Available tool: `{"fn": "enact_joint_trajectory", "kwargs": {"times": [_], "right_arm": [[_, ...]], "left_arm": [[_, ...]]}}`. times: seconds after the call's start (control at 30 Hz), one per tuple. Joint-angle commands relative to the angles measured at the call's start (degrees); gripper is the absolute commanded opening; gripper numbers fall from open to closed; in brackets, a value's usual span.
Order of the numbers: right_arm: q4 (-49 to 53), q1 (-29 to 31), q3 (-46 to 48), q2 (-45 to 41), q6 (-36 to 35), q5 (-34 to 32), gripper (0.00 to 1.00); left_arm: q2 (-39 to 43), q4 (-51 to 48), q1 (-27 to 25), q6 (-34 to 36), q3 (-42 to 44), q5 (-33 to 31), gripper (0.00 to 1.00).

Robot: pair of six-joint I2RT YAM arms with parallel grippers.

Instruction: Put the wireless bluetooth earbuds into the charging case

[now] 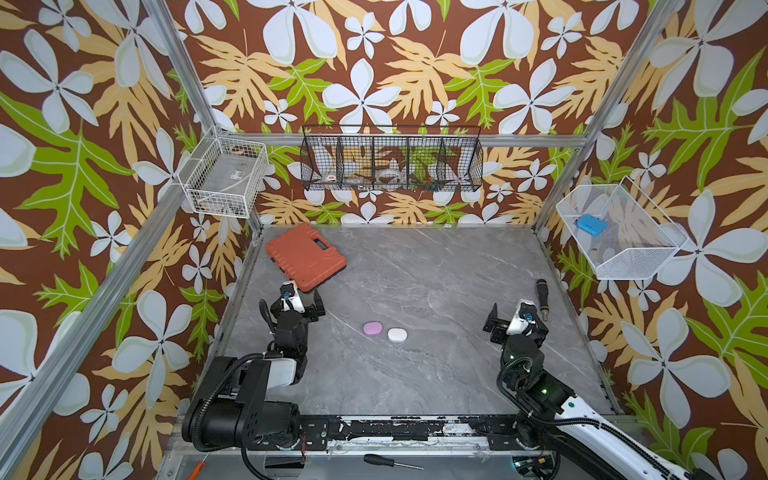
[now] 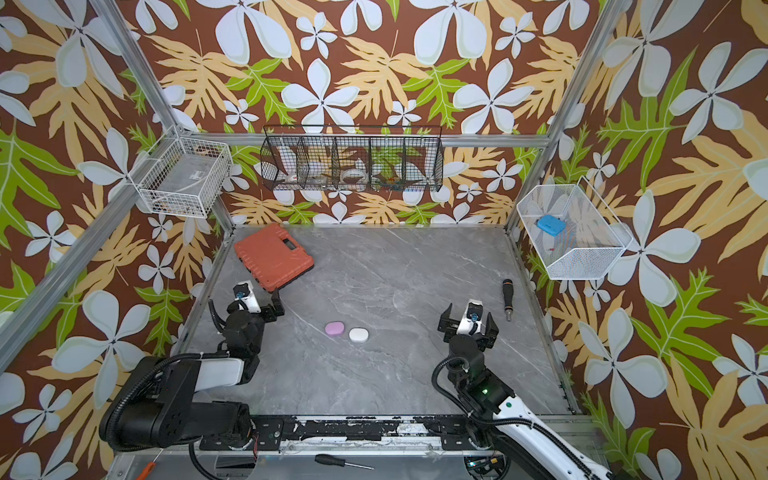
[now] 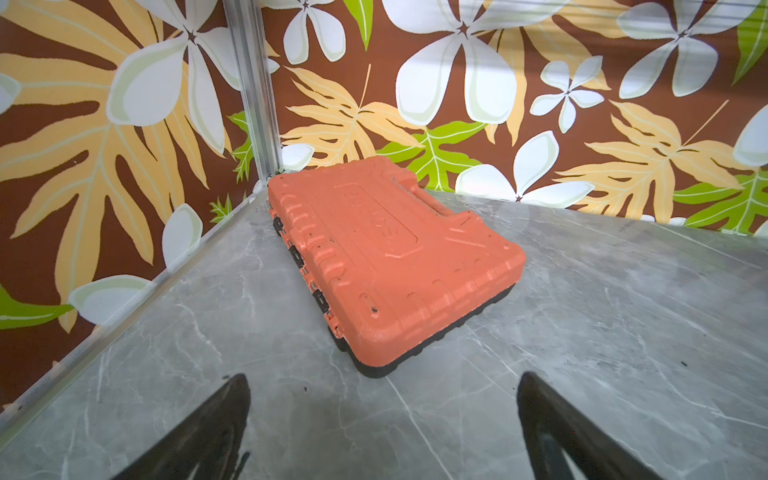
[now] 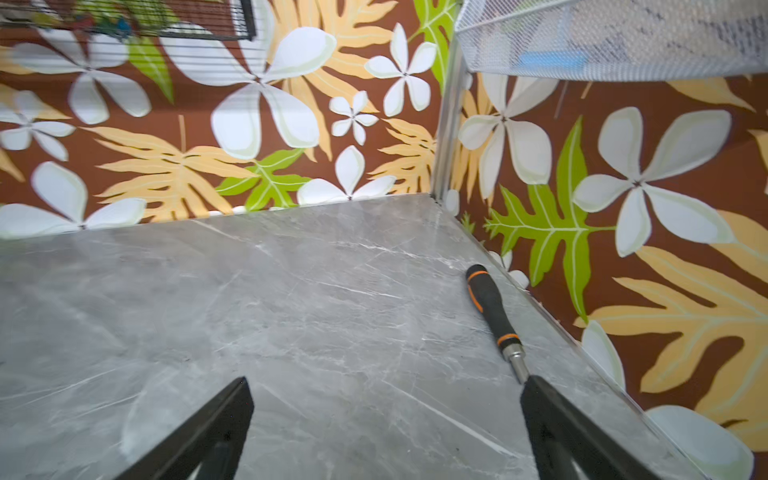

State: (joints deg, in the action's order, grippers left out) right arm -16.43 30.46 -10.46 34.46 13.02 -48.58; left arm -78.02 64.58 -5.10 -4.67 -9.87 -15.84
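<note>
Near the worktop [image 1: 415, 270] centre, a lilac charging case [image 1: 372, 328] is set just at nine o'clock of a white charging case [image 1: 397, 334]. Left tool [image 3: 382, 376] and right tool [image 4: 386, 378] are held wide, empty.

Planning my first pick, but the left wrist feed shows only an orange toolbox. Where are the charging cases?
Observer: A lilac case and a white case lie side by side near the middle of the table.
Operator: Lids open?
Observer: No, both look shut in both top views.
Operator: Is the right arm busy?
Observer: No, the right gripper has its fingers apart and empty, with a screwdriver lying on the table beside it.
</note>
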Motion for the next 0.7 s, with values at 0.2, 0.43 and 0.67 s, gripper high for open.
{"fn": "enact_joint_trajectory", "kwargs": {"times": [0.2,0.43,0.67], "right_arm": [[-28.61,-26.21,6.10,11.92,3.07,21.85,1.00],[-42.03,-27.95,4.52,27.21,-3.08,22.57,1.00],[-57.90,-28.36,4.95,43.81,-7.02,24.85,0.99]], "left_arm": [[-0.21,6.83,-1.02,0.62,1.17,-1.22,1.00],[-0.24,6.84,-1.05,0.71,1.17,-1.25,1.00],[-0.22,6.85,-1.05,0.77,1.18,-1.27,1.00]]}}
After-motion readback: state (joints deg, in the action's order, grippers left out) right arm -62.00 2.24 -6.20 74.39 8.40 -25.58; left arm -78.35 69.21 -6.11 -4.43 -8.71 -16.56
